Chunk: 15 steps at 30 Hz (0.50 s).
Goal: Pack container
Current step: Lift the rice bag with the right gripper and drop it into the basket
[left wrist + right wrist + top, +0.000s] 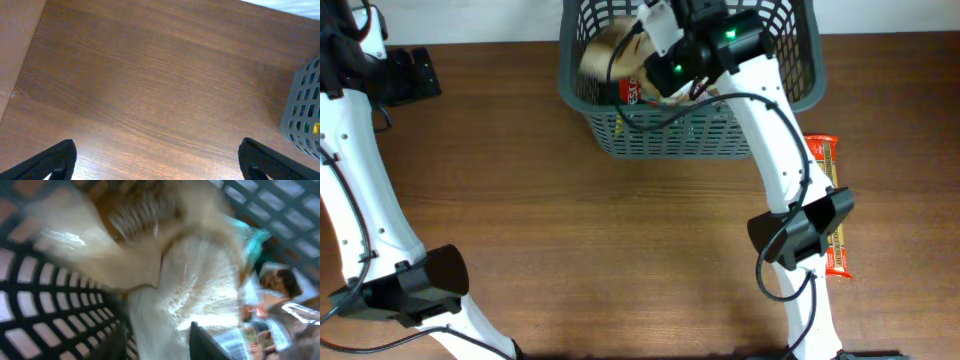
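Closest to my lens, the right claw [157, 335] hangs inside the container [670, 135], fingers partly apart around a blurred pale packet [200, 280]; I cannot tell whether they pinch it. The container sits at the surface's [600, 230] far edge, right of centre. The left claw [157, 156], spread wide, hovers over open wood far left. An orange packet [820, 150] lies by the right edge.

The left tool [158, 159] gapes wide; the right tool [159, 341] stands partly parted.
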{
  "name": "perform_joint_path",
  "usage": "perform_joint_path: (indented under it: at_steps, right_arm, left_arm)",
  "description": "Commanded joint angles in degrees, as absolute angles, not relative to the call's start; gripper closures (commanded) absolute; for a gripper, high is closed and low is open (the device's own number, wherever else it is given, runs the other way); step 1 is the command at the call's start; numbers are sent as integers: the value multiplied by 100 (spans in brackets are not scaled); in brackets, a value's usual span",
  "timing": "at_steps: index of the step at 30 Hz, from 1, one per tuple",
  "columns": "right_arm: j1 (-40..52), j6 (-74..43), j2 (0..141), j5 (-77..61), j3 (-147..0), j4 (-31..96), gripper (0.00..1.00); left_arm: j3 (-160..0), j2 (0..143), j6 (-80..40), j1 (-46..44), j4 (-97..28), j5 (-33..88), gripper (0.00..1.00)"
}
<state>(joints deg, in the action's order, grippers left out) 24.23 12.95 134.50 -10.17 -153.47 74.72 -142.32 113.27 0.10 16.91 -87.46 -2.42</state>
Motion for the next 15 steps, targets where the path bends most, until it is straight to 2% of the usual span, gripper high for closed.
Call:
perform_joint_path:
  at_steps: [1, 9, 15]
  right_arm:
    - [2523, 1280, 13428, -1024, -15404, 7454, 55]
    - [2364, 1177, 12787, -443, -16040, 7516, 45]
    - [2014, 1151, 11893, 392, -16138, 7784, 43]
  left_arm:
    - [-14226, 11351, -64, 1710, -8750, -281, 1]
    - [-14226, 11351, -64, 1710, -8750, -283, 1]
    - [-14226, 11351, -64, 1710, -8750, -283, 1]
